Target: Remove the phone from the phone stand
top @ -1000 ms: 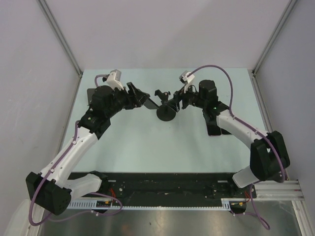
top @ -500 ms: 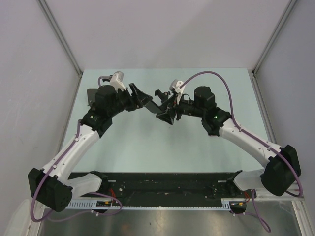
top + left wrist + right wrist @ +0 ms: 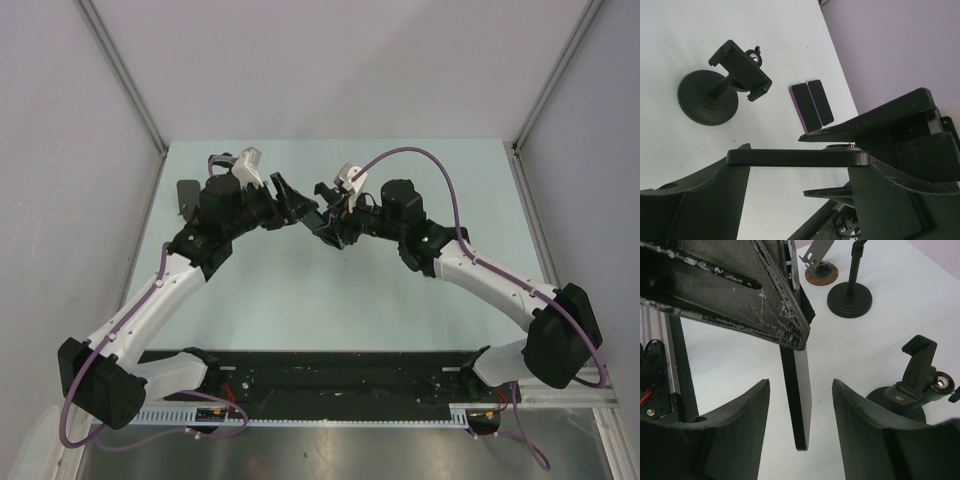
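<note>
Fingers (image 3: 695, 200) of the left gripper (image 3: 799, 164) are clamped on the phone (image 3: 797, 157), which shows edge-on to that wrist camera, bridging pad to pad, up off the table (image 3: 670, 30). Look at the phone stand (image 3: 710, 95): its clamp (image 3: 742, 70) is bare, nothing in it, so the phone is out and hangs in the air near the stand. Over on the right wrist view, the right gripper (image 3: 800, 385) is spread wide, one finger (image 3: 730, 435) either side of the hanging phone, apart from both faces. So the job now, I'd say, is getting it away cleanly. The left squeeze needs to be firm, because it seems to grip only the upper part and the slab could pivot. The right one should either close squarely on the lower half or back straight out without brushing it. Mind the stand close by; a bump could tip it.
</note>
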Motion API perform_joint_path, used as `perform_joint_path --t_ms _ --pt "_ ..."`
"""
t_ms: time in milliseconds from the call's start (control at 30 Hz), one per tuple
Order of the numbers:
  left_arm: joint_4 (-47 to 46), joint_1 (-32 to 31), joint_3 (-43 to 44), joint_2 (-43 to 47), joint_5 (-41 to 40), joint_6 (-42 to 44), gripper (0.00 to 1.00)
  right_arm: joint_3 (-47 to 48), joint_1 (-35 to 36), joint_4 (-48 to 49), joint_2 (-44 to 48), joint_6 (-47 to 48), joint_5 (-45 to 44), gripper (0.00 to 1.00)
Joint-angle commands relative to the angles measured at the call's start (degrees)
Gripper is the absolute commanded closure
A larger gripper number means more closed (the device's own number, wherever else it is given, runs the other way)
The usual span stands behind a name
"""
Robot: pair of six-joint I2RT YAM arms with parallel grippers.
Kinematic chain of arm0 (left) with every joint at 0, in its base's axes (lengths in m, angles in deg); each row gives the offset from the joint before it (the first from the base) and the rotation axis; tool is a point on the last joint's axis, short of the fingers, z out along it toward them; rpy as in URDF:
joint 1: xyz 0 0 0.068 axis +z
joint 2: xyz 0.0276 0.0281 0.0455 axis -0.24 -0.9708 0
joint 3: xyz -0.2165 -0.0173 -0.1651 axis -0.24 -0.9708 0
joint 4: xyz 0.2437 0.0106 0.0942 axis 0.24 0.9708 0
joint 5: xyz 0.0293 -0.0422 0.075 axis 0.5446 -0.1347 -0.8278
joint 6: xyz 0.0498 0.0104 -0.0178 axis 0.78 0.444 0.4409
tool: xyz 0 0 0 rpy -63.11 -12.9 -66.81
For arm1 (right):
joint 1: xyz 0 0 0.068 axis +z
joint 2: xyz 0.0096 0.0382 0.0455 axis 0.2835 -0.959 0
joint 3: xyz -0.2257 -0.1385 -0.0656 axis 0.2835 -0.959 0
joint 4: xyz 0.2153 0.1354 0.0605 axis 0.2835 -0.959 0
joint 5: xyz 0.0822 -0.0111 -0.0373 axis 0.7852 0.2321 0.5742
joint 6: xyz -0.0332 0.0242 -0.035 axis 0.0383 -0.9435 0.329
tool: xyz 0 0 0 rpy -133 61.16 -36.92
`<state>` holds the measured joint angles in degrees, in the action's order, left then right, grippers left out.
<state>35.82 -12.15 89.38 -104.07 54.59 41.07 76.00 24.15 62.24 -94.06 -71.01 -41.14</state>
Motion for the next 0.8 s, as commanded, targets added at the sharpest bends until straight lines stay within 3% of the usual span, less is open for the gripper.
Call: perform_joint_path --t_ms 0,133,167,267,367,400,467,500,600,700,767 --pt "-3.6 -0.9 3.6 0.3 2.1 -1.6 1.00 1.3 1.0 3.1 -0.4 0.1 -0.9 0.46" --pt "-3.5 -1.1 3.4 0.2 2.1 -0.5 1.00 1.3 1.0 2.9 -0.6 -1.4 0.0 0.69" --pt "-3.5 -1.0 3.4 0.1 2.1 -0.3 1.00 1.3 1.0 2.6 -0.2 -1.7 0.2 0.81" --pt "-3.5 -1.1 3.4 0.2 1.5 0.8 0.95 1.3 1.0 0.9 0.7 -2.1 0.7 1.00" --pt "-3.5 -1.1 3.7 0.5 0.0 3.2 0.73 1.3 0.6 -1.4 1.7 -2.7 0.9 1.00" --pt "-3.5 -1.0 3.8 0.7 -0.8 4.6 0.60 1.3 0.2 -2.0 2.4 -3.2 1.0 1.00" --pt "-3.7 -1.1 3.8 1.7 -3.7 6.2 0.47 1.2 -0.3 -3.5 3.2 -3.2 1.0 1.00" --pt "-3.6 -1.0 3.6 2.2 -5.1 7.9 0.35 1.2 -0.8 -4.0 4.2 -4.6 0.9 1.00" --pt "-4.3 -1.0 2.7 4.9 -12.0 11.9 0.15 1.1 -2.2 -6.7 6.9 -5.0 0.2 1.00" --pt "-5.4 -1.1 1.1 7.8 -18.7 16.1 0.00 0.7 -3.6 -10.4 8.9 -5.8 0.0 1.00" --pt "-6.9 -1.0 -0.5 10.1 -22.4 18.1 0.00 0.4 -5.4 -13.1 10.8 -6.1 -0.7 1.00"
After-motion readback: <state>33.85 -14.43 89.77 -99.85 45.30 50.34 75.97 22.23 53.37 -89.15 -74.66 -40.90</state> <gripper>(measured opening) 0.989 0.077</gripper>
